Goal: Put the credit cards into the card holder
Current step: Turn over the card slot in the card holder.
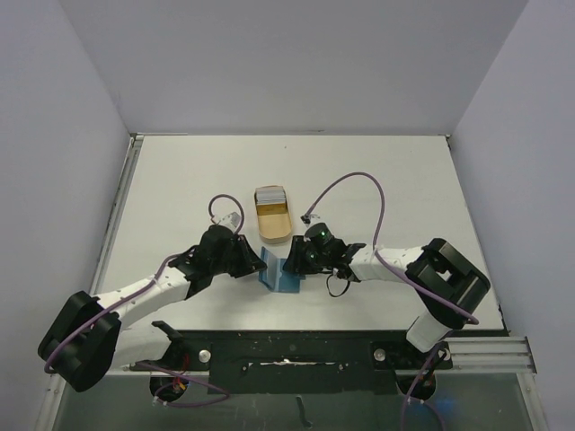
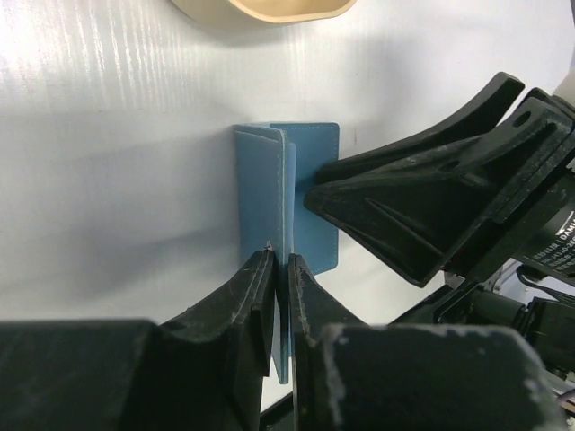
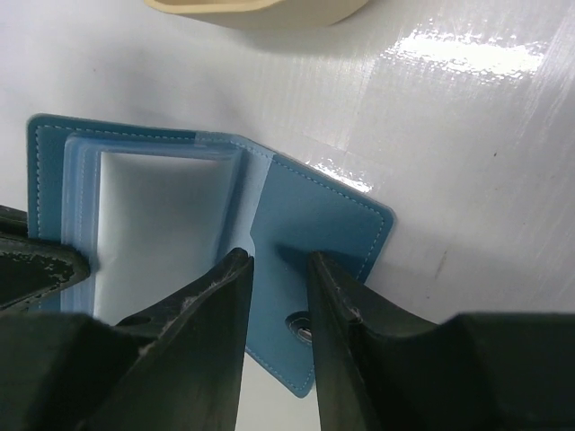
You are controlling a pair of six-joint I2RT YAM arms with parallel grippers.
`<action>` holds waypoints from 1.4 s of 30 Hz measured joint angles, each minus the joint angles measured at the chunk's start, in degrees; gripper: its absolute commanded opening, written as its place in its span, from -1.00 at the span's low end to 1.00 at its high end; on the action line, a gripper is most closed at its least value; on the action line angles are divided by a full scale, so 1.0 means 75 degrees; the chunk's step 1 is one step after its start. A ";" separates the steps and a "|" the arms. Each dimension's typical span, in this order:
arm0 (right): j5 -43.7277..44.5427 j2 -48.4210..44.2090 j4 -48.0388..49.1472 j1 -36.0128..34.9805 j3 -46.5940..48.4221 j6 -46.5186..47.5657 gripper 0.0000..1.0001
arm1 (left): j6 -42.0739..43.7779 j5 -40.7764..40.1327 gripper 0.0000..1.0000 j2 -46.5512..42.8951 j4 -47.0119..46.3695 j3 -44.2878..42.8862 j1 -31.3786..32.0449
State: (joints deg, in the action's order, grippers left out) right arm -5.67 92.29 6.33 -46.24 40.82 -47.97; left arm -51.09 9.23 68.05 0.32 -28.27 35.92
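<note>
The teal-blue card holder (image 1: pixel 280 272) stands open on the table between my two grippers. My left gripper (image 1: pixel 258 263) is shut on one of its leaves, pinching the thin blue edge (image 2: pixel 280 262). My right gripper (image 1: pixel 290 266) has its jaws a little apart, with the tips resting on the snap-tab flap (image 3: pixel 314 215). The snap shows between the fingers (image 3: pixel 238 269). The light blue inner pocket (image 3: pixel 157 206) gapes open and looks empty. The credit cards (image 1: pixel 269 195), a grey-white stack, lie at the far end of the tan tray (image 1: pixel 273 224). They do not show in the wrist views.
The tan oblong tray sits just beyond the card holder. Its near rim shows at the top of the left wrist view (image 2: pixel 269 11) and the right wrist view (image 3: pixel 260 11). My right gripper's fingers (image 2: pixel 395 189) crowd the holder's right side. A purple cable (image 1: pixel 359 184) loops above the right arm.
</note>
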 measured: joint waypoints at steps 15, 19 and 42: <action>-0.0082 0.0149 0.0472 0.0003 -0.0073 0.0012 -0.36 | -0.0571 0.0265 -1.00 -0.0233 -0.0871 0.0592 0.0000; -0.0085 0.0152 0.0490 0.0003 -0.0073 0.0009 -0.36 | -0.0650 0.0326 -0.95 -0.0283 -0.1040 0.0697 0.0000; -0.0140 0.0140 0.0533 0.0000 -0.0076 -0.0047 -0.24 | -0.0746 0.0428 -0.66 -0.0344 -0.1483 0.0979 0.0000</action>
State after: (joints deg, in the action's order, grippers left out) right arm -6.72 93.34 10.33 -46.24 40.25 -48.31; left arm -56.69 12.45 65.47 -10.81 -20.93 35.92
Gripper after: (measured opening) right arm 0.377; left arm 0.077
